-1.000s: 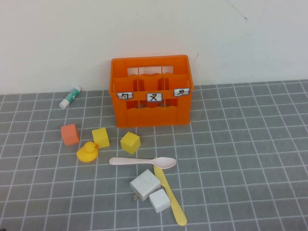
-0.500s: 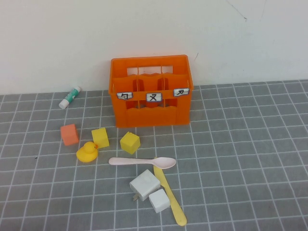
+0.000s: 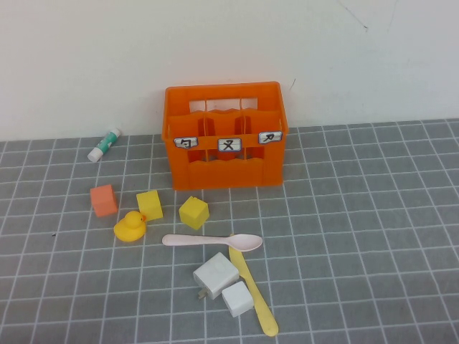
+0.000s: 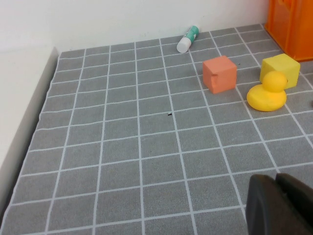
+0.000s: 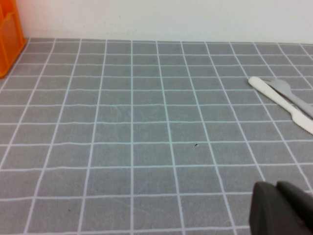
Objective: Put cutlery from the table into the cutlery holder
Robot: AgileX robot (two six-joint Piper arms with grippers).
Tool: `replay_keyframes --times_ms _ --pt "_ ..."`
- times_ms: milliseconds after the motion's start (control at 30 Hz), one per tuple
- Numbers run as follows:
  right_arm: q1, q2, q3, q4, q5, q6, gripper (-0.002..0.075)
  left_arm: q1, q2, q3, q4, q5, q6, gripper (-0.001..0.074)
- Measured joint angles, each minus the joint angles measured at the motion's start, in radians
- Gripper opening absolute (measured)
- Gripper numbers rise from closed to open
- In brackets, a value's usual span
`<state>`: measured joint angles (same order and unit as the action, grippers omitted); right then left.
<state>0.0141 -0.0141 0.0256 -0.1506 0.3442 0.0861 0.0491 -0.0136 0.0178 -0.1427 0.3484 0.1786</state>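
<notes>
Glossy orange plastic crate; smooth pale pink plastic spoon; flat yellow plastic knife; matt grey bench; matt black left end effector, right end effector.

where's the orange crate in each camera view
High view: cutlery holder stands mid-table against the wall.
Left wrist view: only its corner shows, beyond the yellow cube.
Right wrist view: a sliver of one side at the picture's edge.
Shared landmark: the table grid.

Random clutter here: white-and-green tube by the wall, orange cube, two yellow cubes, a rubber duck, two white blocks.
</notes>
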Motion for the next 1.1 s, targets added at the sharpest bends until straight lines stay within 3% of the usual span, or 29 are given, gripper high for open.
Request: replay_keyframes --times_ms 533,600,733,800,1100 --pt "0.0 0.0 0.0 0.0 0.0 0.0 -0.0003 0.0 0.0 0.002 -0.023 -0.009 -0.012 -0.0001" --pt "0.0 0.0 0.0 0.0 0.0 0.0 -0.0003 0.0 0.0 0.004 -0.141 -0.034 -0.091 -0.0001" --pt "0.0 0.0 0.0 0.0 0.0 0.0 -0.0003 0.0 0.0 0.01 -0.624 -0.122 -0.317 -0.0001" --pt "0.0 0.0 0.0 0.0 0.0 0.0 -0.0003 0.0 0.0 0.01 -0.769 -0.172 -0.347 -0.0001" --pt "0.0 0.0 0.0 0.0 0.0 0.0 -0.0003 0.0 0.0 0.01 -0.88 -0.286 -0.31 -0.0001"
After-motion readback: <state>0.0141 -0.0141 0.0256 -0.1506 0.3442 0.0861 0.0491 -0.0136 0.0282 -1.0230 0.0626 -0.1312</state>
